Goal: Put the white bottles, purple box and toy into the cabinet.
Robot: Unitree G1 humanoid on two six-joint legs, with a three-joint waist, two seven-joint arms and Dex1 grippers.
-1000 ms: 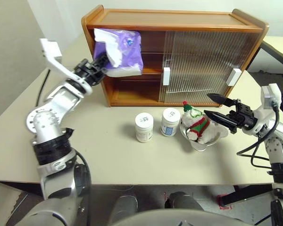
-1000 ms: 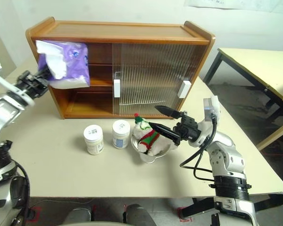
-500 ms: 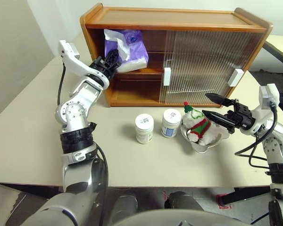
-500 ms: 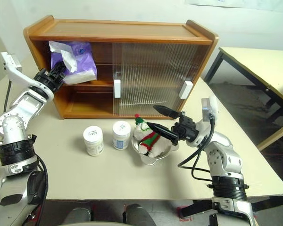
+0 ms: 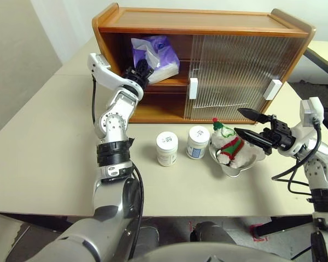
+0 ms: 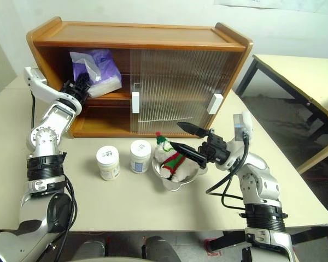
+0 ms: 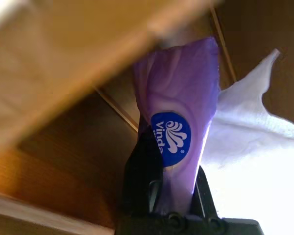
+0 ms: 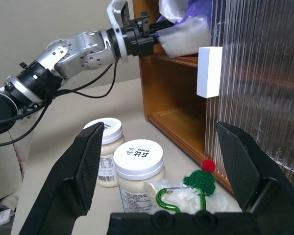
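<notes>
The purple box [image 5: 156, 52] has gone onto the cabinet [image 5: 208, 24] upper shelf, left gripper [image 5: 141, 70] still pinching it. Right gripper [image 5: 250, 124] hangs spread before the cabinet; bottles [image 5: 167, 148], toy [image 5: 229, 146] remain outside.

White bottles [image 8: 122, 159] (toy [image 8: 196, 188] beside)

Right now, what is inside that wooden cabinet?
On the cabinet's upper shelf sits the purple box, gripped by the left hand. The ribbed doors hide the rest.
</notes>
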